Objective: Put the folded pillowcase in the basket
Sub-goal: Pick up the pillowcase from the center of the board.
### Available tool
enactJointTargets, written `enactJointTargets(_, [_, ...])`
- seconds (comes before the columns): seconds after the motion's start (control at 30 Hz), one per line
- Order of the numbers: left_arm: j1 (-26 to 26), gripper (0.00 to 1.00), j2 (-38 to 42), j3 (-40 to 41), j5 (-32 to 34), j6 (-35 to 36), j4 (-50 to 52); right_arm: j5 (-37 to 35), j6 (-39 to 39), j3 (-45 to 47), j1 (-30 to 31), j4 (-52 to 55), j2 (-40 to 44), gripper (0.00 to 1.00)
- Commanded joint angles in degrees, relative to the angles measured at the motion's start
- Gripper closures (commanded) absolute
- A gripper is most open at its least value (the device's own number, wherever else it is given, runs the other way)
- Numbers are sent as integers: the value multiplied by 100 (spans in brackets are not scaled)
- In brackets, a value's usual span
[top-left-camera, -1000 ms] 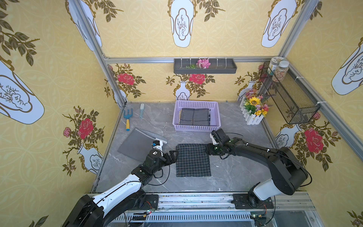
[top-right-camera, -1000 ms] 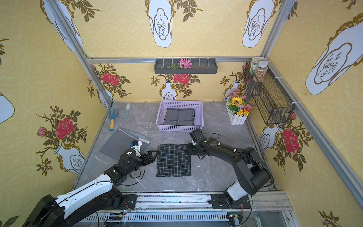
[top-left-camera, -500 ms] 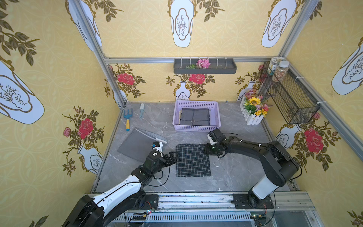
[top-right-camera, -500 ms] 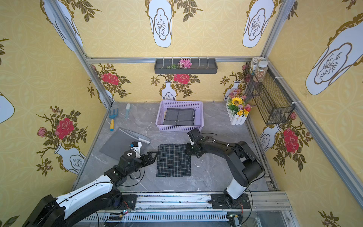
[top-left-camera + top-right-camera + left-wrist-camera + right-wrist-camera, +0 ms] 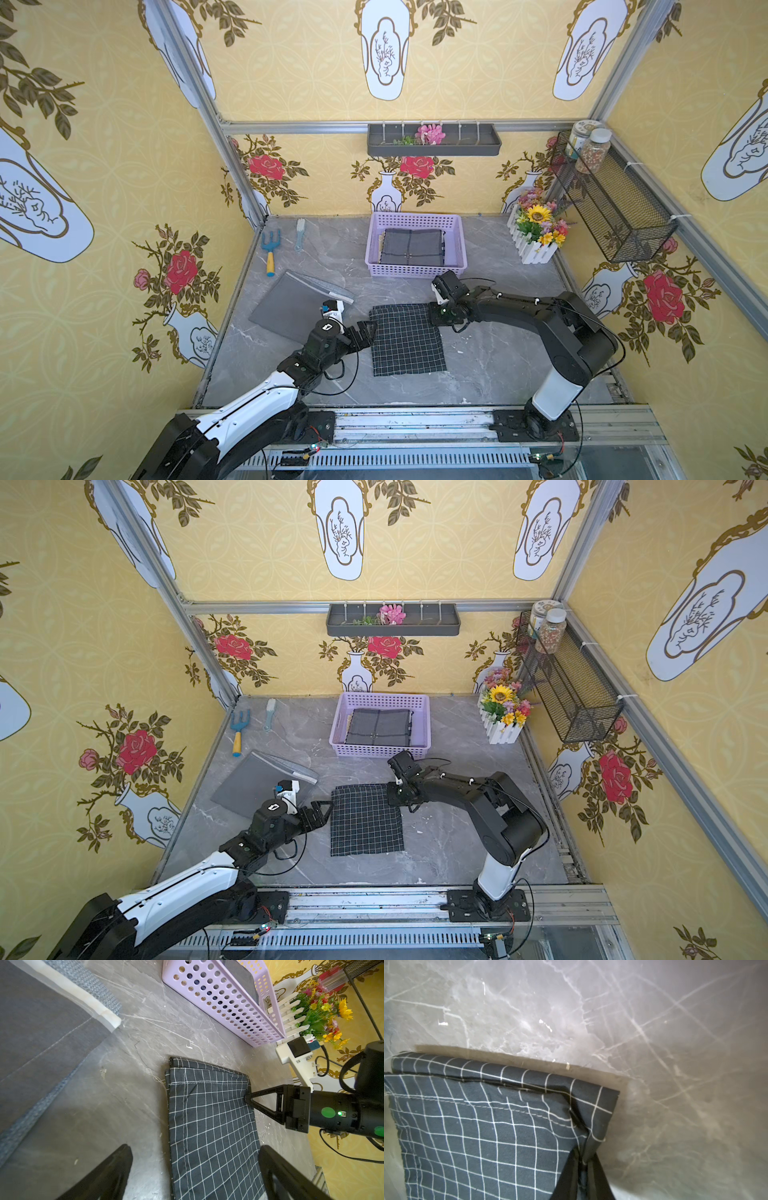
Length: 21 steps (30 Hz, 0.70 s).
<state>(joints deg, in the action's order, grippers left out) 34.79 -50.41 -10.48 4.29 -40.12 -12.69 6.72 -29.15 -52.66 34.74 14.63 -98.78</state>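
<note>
Black checked cotton with a white grid, that's the one pillowcase (image 5: 406,340), folded and lying flat about mid-table (image 5: 498,357), not in the basket yet. My right arm reaches in low from the right edge, forearm close to level. My right gripper (image 5: 247,1098) is pressed together on the cloth's right edge near its far corner, so it's pinching fabric. My left arm stretches in from the front left corner, left gripper (image 5: 369,332) spread wide at the cloth's left edge. Can't tell if it's touching.

Head count:
- one lavender basket (image 5: 415,271) by the back edge, centre
- one grey folded cloth (image 5: 412,247) inside it
- one grey mat (image 5: 291,307) toward the left edge
- one garden fork (image 5: 271,249)
- one brush (image 5: 300,235)
- two jars (image 5: 590,149) up in the wire rack (image 5: 619,212)
</note>
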Motion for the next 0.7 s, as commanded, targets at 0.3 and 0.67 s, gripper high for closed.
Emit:
enactJointTargets(0.3, [219,2,-546,-94,-61,-2,-393,-306,-69,460,-29,152,567,100])
enactJointTargets(0.67, [849,26,-2073,-676,106,-110,-657,-374,-56,869,-114,34,966,100])
